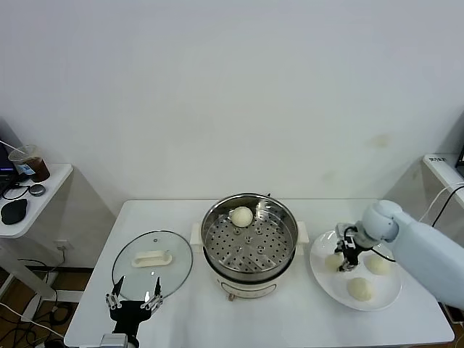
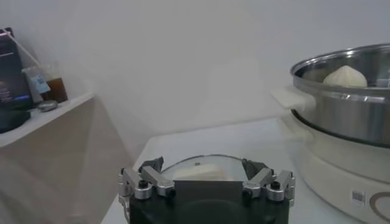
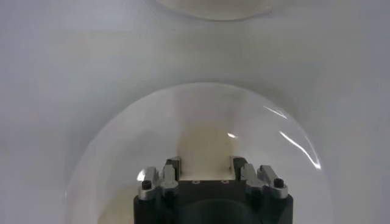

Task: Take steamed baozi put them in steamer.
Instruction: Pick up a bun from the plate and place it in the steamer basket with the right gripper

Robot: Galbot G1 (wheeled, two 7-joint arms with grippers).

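Note:
The steamer point(image 1: 249, 239), a shiny steel pot on a white base, stands mid-table and holds one baozi point(image 1: 241, 216) at its far side; both show in the left wrist view point(image 2: 341, 103), baozi point(image 2: 345, 76). Three more baozi lie on a white plate point(image 1: 319, 279) to the right. My right gripper point(image 1: 344, 261) is down on the plate, its fingers closed against the sides of the leftmost baozi point(image 1: 333, 262). In the right wrist view that baozi point(image 3: 204, 143) sits between my gripper point(image 3: 205, 163) fingers over the plate point(image 3: 280, 164). My left gripper point(image 1: 134, 301) is open and empty at the table's front left.
A glass lid point(image 1: 152, 262) with a white handle lies flat left of the steamer, just beyond my left gripper point(image 2: 202, 171); the lid point(image 2: 183, 164) shows there too. A side table point(image 1: 29, 210) with a drink cup stands far left.

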